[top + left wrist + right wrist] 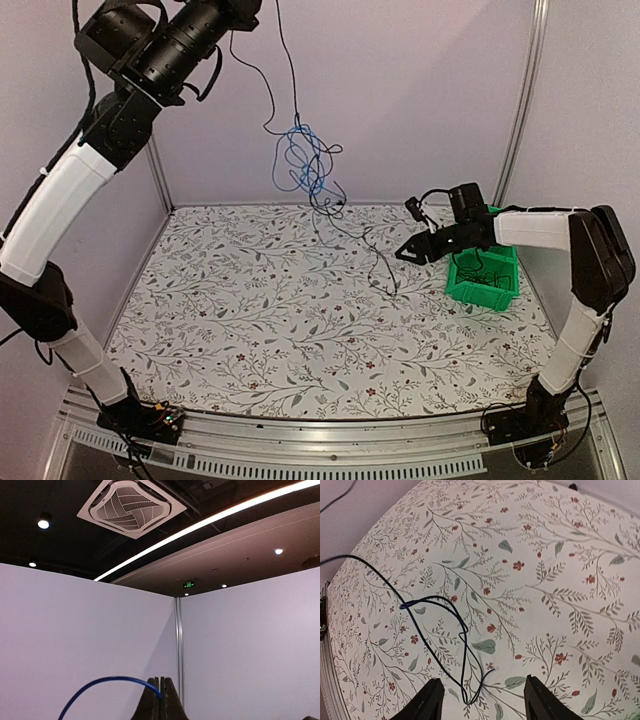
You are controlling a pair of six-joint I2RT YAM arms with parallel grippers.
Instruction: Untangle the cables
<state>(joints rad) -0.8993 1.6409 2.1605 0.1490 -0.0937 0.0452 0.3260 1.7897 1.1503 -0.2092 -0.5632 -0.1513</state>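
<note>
Cables [305, 165] hang as loose tangle in upper centre of top view, long axis vertical. Left gripper [160, 702]: jaws pressed together, pinching blue cable [105, 682] (it seems to end right at fingers, view is tight). Black tail [462, 645] trails onto table [230, 330], lies just ahead of right gripper [485, 705], slightly left of centre, running away from it. Right jaws spread, nothing between. Right arm nearer to tail; likely needs short advance forward and down.
</note>
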